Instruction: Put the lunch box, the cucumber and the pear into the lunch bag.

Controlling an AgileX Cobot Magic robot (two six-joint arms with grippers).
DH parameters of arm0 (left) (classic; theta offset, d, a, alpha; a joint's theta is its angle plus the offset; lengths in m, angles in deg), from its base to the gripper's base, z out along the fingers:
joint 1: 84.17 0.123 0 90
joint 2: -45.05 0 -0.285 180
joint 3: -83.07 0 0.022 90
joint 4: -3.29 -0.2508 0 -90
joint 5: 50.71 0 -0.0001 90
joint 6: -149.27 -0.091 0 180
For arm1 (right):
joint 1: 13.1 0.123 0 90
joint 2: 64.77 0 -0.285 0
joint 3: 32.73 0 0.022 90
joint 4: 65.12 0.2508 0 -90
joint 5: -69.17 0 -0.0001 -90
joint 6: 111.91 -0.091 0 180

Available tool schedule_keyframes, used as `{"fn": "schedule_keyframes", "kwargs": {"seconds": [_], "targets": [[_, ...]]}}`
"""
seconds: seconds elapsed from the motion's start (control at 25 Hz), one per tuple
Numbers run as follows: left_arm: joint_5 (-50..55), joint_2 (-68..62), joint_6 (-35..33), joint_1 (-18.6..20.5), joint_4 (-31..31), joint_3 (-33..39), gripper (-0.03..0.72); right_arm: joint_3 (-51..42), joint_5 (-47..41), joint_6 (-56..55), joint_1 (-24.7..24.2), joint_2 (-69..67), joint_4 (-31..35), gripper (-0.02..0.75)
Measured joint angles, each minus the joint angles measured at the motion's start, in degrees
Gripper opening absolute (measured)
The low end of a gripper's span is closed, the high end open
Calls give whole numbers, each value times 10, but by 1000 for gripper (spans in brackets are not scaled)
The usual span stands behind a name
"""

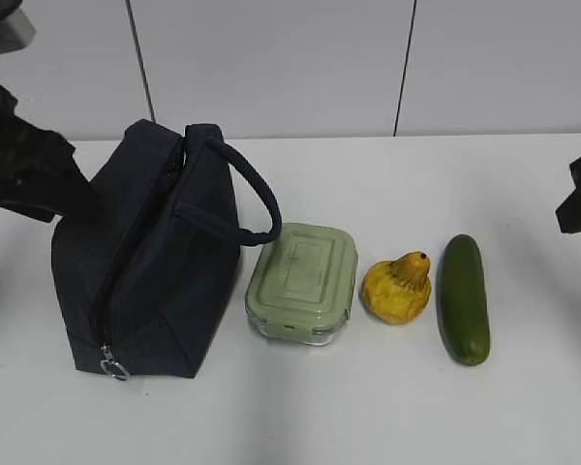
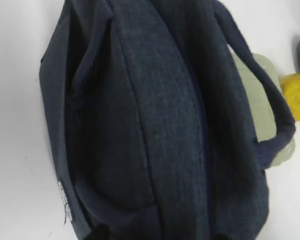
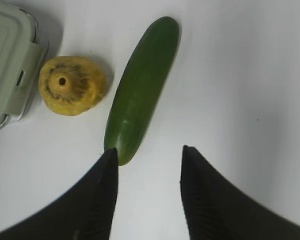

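Item: right hand. Jaws apart, nothing between them, hanging over bare worktop. In the right wrist view the near tip of the cucumber lies just ahead of the left jaw, a little off the centre of the gap.

Item: cucumber. Lies flat on the worktop at the right end of the row, just beside the pear but apart from it. Its long axis runs away from the right hand and leans slightly to one side; a grasp across the middle would, in my judgement, call for the hand to travel forward along that axis and turn a little to sit square across it.

Item: pear. Rests between the cucumber and the lunch box, stem end pointing away from the front edge.

Item: lunch box. Lid on, sitting flat, close against the side of the lunch bag.

Item: lunch bag. Stands at the left of the row, zip along the top running front to back, ring pull at the near end; the zip looks open, though the dark fabric makes this hard to confirm.

Item: left hand. Jaws partly open, though whether they are moving cannot be told; its camera looks down on the bag, so that arm is the nearer one to the bag.

Item: surface and room. Plain white worktop, pale panelled wall behind. Nothing is in the bag yet.
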Motion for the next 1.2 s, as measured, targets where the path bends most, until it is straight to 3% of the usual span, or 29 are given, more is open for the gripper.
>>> {"fn": "schedule_keyframes", "kwargs": {"seconds": [0.08,0.16,0.24,0.32,0.56,0.8,1.04,1.2], "targets": [[-1,-16,0,0,0,0,342,6,4,3,0,-14,11,332],[-3,-30,-1,0,0,0,235,12,8,5,0,-31,16,332],[-4,-37,-6,0,1,0,76,20,12,7,0,-52,18,335],[-9,-38,-9,0,1,0,15,30,17,7,0,-72,24,361],[-17,-38,-10,0,0,0,-5,58,23,13,0,-130,56,522],[-30,-38,-11,0,-1,0,-5,107,-9,-39,3,-195,56,540],[-37,-38,-13,0,-2,0,-5,151,-44,-126,61,-247,-64,540],[-38,-38,-13,0,-3,0,-5,169,-29,-179,82,-267,-75,540]]}}
